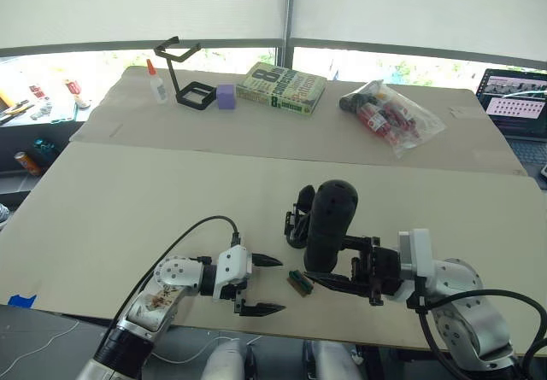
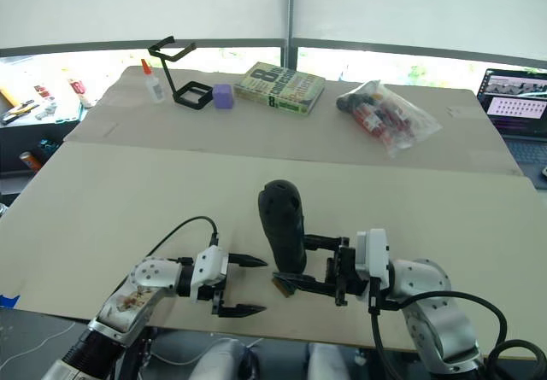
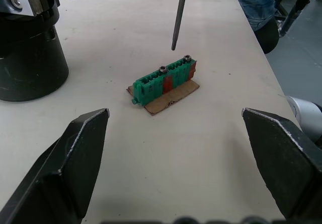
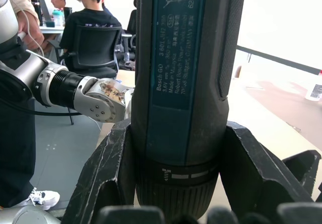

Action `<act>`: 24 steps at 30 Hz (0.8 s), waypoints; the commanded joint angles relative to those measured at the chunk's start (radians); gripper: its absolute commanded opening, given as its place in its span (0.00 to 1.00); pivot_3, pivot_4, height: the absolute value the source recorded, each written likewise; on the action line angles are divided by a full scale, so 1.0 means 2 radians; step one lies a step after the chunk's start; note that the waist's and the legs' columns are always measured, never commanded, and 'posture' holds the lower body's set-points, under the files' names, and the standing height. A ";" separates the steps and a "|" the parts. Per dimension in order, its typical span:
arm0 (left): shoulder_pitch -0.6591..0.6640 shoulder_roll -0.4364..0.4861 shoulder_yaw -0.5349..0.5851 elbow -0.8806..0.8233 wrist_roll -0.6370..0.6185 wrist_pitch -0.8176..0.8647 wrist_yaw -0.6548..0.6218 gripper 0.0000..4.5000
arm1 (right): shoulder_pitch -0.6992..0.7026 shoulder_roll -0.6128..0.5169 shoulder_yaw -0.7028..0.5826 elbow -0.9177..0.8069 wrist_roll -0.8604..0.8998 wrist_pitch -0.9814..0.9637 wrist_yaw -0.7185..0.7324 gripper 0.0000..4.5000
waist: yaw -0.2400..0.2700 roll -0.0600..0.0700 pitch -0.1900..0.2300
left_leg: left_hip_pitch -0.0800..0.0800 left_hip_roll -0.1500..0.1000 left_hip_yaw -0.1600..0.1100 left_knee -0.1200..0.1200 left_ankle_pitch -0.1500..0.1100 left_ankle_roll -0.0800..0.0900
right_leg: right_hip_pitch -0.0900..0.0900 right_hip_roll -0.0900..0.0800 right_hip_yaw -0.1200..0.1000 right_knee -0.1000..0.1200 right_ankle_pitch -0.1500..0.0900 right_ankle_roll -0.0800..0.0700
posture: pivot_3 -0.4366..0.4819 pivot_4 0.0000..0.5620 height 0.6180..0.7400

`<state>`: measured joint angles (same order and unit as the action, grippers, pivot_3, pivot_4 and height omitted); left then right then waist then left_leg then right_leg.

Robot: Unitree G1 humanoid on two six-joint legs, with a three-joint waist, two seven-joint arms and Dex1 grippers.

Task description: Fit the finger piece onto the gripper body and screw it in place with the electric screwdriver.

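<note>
1. Right now I have the long thick black cylindrical electric screwdriver [image 2: 283, 226] upright in my right tool [image 2: 295, 282], clenched round its lower barrel, long axis near vertical.
2. Its thin metal bit [image 3: 177, 15] hangs just above the small green-and-brown block [image 3: 163, 80], which carries two screws and lies on the pale tabletop [image 1: 128, 201]; I judge a screw pick-up is next.
3. The block lies between my tools, nearer the right one.
4. My left tool [image 1: 261, 285] is released, spread wide, holding nothing.
5. The small black gripper body [image 1: 298, 219] stands just behind the screwdriver.
6. The finger piece I cannot pick out.
</note>
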<state>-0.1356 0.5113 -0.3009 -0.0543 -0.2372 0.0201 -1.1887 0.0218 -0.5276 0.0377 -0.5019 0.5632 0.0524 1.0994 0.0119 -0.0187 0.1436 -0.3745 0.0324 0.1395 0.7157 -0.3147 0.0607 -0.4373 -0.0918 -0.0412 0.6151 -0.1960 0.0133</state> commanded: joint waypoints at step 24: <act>0.035 0.006 -0.016 -0.103 -0.001 0.055 0.038 1.00 | -0.006 -0.003 0.009 -0.031 0.023 0.012 -0.013 0.43 | 0.000 0.000 0.000 | 0.000 0.000 0.000 0.000 0.000 0.000 | 0.000 0.000 0.000 0.000 0.000 0.000 | 0.48 0.27 1.00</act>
<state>-0.0599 0.5257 -0.3292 -0.2118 -0.2363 0.1184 -1.1219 0.0201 -0.5391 0.0651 -0.5386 0.5991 0.1028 1.0771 0.0117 -0.0187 0.1436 -0.3746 0.0326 0.1396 0.7157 -0.3151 0.0613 -0.4374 -0.0921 -0.0414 0.6147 -0.1961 0.0132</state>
